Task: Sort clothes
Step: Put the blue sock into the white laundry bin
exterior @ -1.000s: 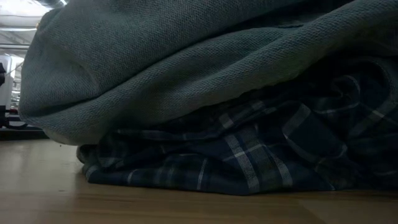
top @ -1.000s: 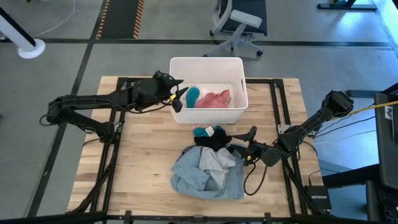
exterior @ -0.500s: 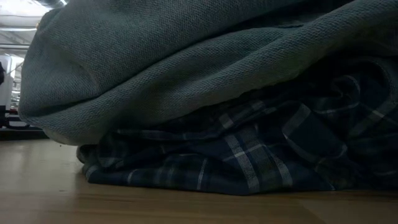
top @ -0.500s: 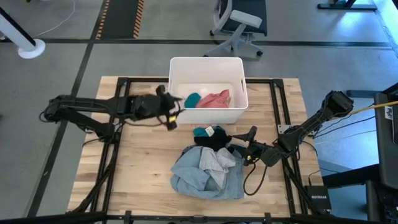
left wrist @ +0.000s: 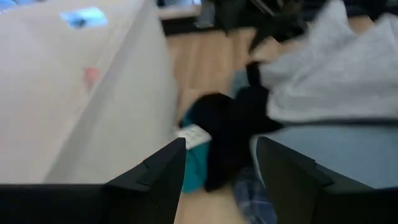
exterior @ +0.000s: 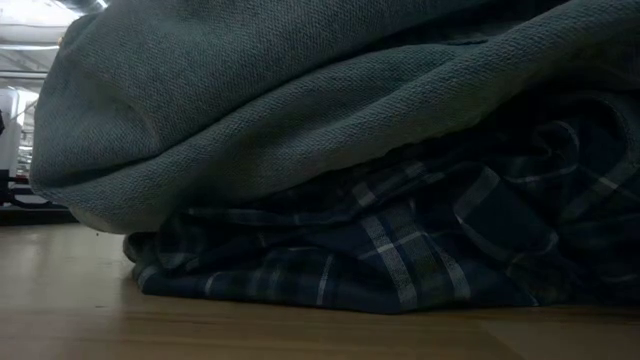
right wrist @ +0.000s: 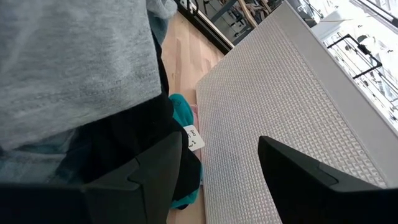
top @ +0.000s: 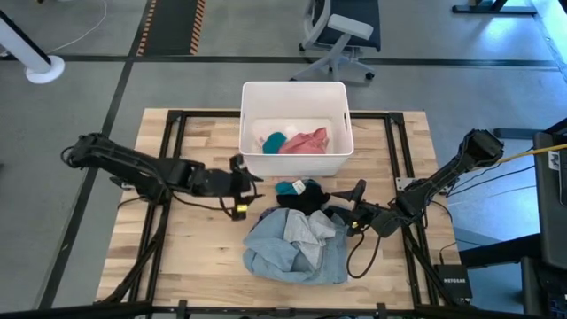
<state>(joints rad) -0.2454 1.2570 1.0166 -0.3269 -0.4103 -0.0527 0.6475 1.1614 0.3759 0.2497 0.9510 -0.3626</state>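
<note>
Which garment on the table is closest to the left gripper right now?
The small teal piece beside the black one, just in front of the bin. The open left gripper points at it; the grey-blue shirt lies farther off.

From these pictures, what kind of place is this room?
Probably a robotics lab or workshop, not a home. The wooden table stands on a bare grey floor with black-and-yellow hazard tape. An office chair waits behind the table, and cables run beside the right arm.

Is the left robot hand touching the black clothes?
Apart. In the high view bare wood shows between the left gripper and the black piece; its fingers are open and empty.
</note>
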